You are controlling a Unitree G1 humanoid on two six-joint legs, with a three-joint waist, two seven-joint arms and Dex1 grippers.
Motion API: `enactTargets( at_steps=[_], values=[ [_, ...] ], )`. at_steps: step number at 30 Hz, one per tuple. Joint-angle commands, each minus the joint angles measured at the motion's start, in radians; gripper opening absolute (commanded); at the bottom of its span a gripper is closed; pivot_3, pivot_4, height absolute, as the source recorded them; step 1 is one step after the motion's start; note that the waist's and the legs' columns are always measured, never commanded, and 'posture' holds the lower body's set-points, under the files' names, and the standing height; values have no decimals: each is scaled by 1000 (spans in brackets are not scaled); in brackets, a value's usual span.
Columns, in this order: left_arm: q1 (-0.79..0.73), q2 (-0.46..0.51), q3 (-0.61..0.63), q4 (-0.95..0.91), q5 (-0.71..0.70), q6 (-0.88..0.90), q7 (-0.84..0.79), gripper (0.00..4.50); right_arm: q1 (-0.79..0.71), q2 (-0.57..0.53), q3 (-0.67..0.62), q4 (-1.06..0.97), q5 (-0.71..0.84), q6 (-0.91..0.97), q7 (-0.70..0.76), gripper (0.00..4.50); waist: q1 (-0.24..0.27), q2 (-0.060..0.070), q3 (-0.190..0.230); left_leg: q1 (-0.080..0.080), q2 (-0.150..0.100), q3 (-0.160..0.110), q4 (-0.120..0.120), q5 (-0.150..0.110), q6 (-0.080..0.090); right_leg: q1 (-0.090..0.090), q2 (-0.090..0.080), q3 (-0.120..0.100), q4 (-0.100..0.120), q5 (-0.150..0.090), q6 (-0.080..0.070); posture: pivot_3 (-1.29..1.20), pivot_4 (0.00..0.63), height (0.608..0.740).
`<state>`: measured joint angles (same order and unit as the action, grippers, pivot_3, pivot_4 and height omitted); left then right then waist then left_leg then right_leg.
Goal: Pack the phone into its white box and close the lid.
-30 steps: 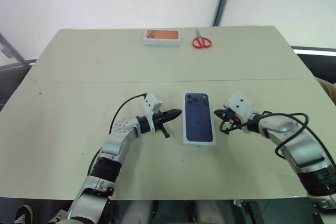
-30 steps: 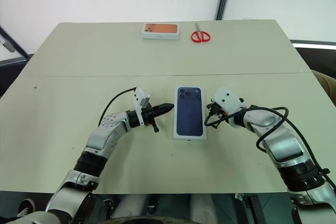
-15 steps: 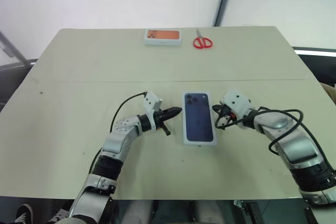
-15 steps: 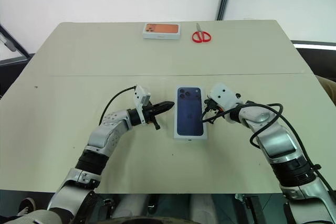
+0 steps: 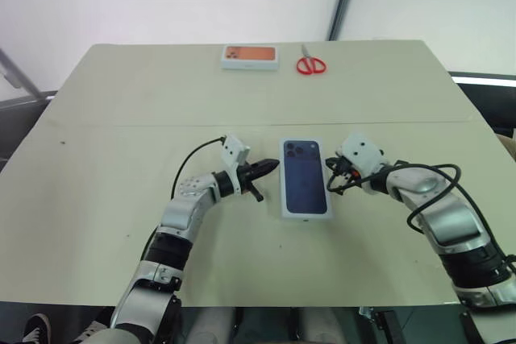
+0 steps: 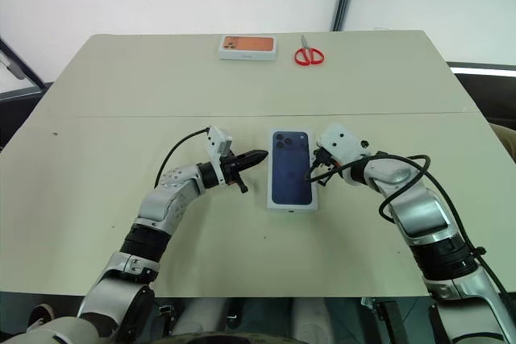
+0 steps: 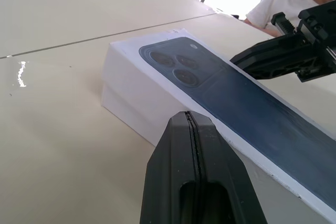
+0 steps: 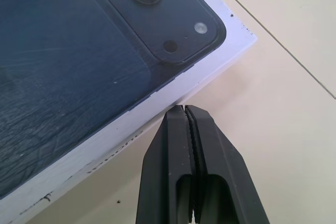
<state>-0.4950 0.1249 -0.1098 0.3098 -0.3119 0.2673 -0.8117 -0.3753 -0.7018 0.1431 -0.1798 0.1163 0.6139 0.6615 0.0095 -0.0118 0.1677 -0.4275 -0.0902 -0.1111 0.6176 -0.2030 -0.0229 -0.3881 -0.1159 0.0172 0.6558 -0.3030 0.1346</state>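
Lying closed near the middle of the table (image 5: 121, 118), the white box (image 7: 131, 109) wore the lid (image 5: 305, 178) squarely on top, so whatever it held could not be seen. The lid's upper face carried a dark navy picture of a phone's back, with a rounded-square camera bump and three lenses at the far end; a narrow white border framed the picture. The lid's white side walls reached almost to the table, and a thin seam ran along the long side facing the left hand (image 5: 271, 167).

The left hand pointed at the box's left long side, its two black fingers pressed together, the tip just beside the wall without clear contact. The right hand (image 6: 311, 176) came in from the opposite side, fingers likewise pressed together and gripping nothing, the tip close to the right long edge near the camera end; whether it touched could not be told.

At the far edge of the table lay a second white box with an orange picture (image 5: 250, 55), and just beside it a pair of red-handled scissors (image 5: 310, 64), both well apart from the closed box.
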Motion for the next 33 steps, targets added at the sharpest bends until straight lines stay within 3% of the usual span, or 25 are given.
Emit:
enactTargets(
  at_steps=[1, 6, 12, 19, 23, 27, 30, 33],
  values=[
    [-26, -6, -11, 24, 35, -28, 24, 0, -31, 24, 23, -10, -21, 1, -1, 48, 0, 0, 0, 0, 0, 0, 0, 0, 0, 0, 0, 0, 0, 0, 0, 0, 150, 740],
    [-15, 0, -4, 38, 51, -36, 32, 0, -19, 17, 46, 11, -70, -22, -1, 48, -3, 0, 0, 0, 0, 0, 0, 0, 0, 0, 0, 0, 1, 0, 0, 0, 150, 740],
    [-43, 23, 66, -40, -13, 10, 39, 0, -46, -8, -61, 9, -35, -43, 14, 48, -3, 0, 0, 0, 0, 0, 0, 0, 0, -1, 0, 0, 1, 0, 0, 0, 150, 740],
    [-156, -30, 116, -67, -102, 110, 75, 0, -125, 77, -128, -13, 68, -5, 20, 48, -1, 0, 0, 0, 0, 0, 0, 0, -1, 0, 0, 0, 1, 0, 0, 0, 150, 740],
    [-154, -59, 20, -11, -21, 68, 59, 0, -85, 95, -34, -33, 37, -17, 39, 48, -2, 0, 0, 0, 0, 0, 0, 1, -2, 0, 0, 0, 1, 0, 0, 0, 150, 740],
    [-102, -27, -96, 36, 78, 105, 52, 0, -3, 31, 81, -53, -47, -19, 69, 48, -5, 0, -1, 0, 0, 0, 0, 0, -1, 0, 0, 0, 1, 0, 0, 0, 150, 740],
    [-38, 28, -178, 11, 137, 65, -5, 0, 42, -3, 81, -85, -41, -18, 96, 48, -7, -2, -4, 2, 1, -1, 0, 0, -1, 1, 2, 0, 2, 0, 0, 0, 150, 740],
    [4, 48, -156, -82, 48, 183, -61, 0, 81, -32, 36, -141, 18, 5, 145, 48, -5, -1, -5, 11, 1, -1, -2, 0, 0, 11, 2, 0, -2, 0, 0, 0, 150, 740]
  ],
)
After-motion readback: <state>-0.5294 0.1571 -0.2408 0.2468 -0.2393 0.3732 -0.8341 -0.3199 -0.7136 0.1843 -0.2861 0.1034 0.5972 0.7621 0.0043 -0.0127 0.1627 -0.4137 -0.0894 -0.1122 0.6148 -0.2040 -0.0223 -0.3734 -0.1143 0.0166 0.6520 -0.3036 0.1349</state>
